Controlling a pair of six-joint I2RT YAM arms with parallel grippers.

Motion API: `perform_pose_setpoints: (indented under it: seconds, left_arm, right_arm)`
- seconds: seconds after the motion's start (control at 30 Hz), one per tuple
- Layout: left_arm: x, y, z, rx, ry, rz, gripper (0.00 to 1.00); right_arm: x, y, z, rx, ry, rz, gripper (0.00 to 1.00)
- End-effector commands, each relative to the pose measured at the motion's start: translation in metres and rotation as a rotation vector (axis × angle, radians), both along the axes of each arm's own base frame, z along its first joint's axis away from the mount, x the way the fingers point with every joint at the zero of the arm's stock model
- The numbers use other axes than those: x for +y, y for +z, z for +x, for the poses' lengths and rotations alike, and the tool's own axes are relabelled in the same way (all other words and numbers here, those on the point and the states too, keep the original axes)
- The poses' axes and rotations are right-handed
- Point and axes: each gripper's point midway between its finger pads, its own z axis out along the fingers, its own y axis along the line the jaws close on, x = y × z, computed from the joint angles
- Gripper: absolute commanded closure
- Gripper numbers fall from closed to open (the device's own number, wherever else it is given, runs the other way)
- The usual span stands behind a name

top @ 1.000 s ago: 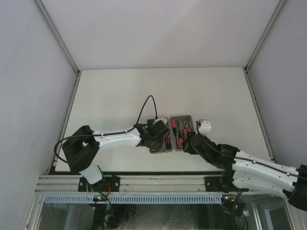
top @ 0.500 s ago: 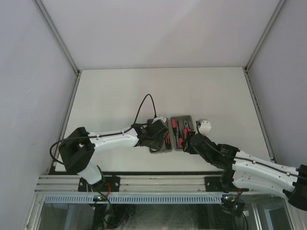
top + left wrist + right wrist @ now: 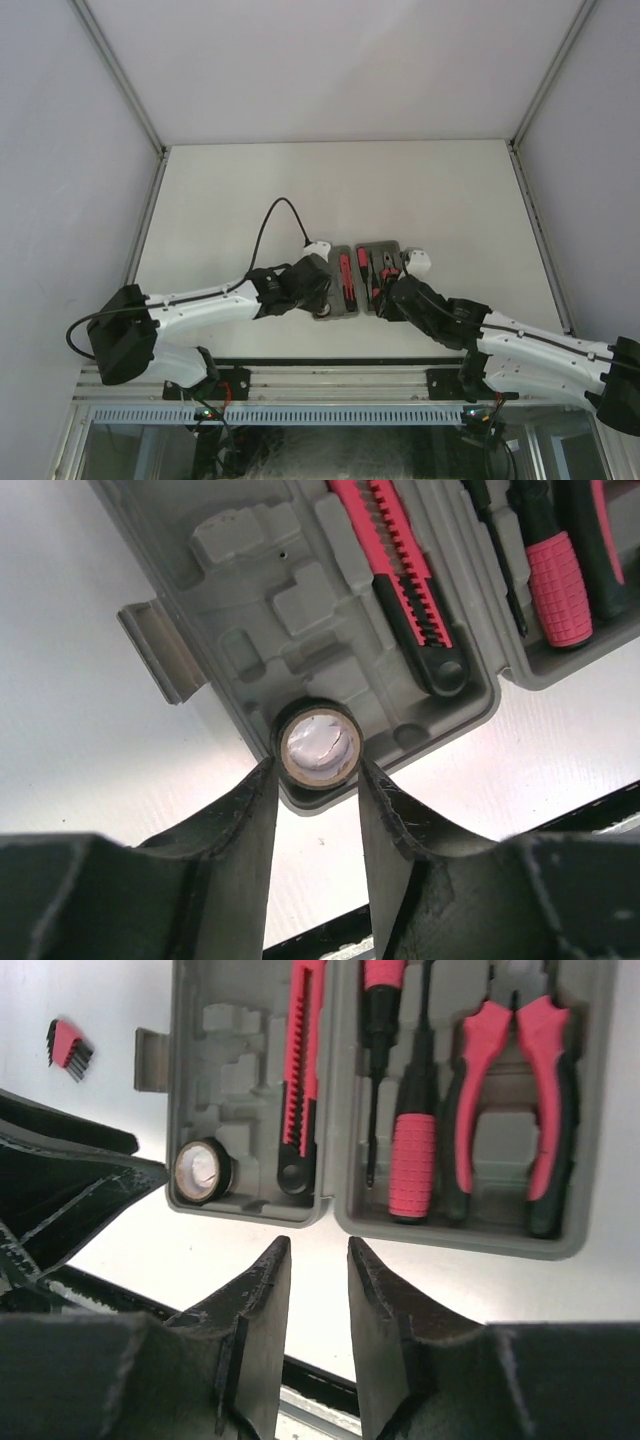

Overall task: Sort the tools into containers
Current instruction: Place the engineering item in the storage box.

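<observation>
Two grey containers lie side by side; the left one holds a red-and-black utility knife and a small dark ring in its near corner recess. In the right container lie pliers, a thick screwdriver and a thin one. My left gripper is open, its tips flanking the ring's near side just outside the tray corner. The right gripper hangs open over bare table in front of the gap between the containers, holding nothing.
A small red-and-black bit holder lies on the white table left of the containers. A latch tab sticks out of the left container's side. The left arm's cable loops over the table. The table's dark front edge is close below.
My left gripper has risen a little at the left container's near corner, leaving the ring in its corner recess. Both grippers' jaws have narrowed a little. The right arm barely shifted.
</observation>
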Motion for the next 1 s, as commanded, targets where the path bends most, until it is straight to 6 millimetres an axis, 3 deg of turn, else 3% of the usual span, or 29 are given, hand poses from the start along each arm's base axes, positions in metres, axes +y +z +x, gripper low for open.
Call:
perform_pose_setpoints:
  seconds: [0.0,0.2,0.47,0.97]
  left_arm:
    - [-0.004,0.001,-0.002,-0.005,0.029,-0.078,0.6]
    - [0.005,-0.009,-0.009,0.012,0.045,-0.093,0.63]
    - [0.009,-0.005,0.0,0.018,0.057,-0.144,0.71]
    - [0.004,-0.018,0.009,0.067,0.047,-0.143,0.76]
  right_arm:
    - [0.034,0.01,0.002,0.007,0.091,0.108,0.73]
    - [0.065,0.005,0.005,0.067,0.145,0.149,0.78]
    - [0.09,0.001,0.011,0.116,0.141,0.236,0.85]
    - [0.112,-0.017,0.027,0.203,0.154,0.274,0.87]
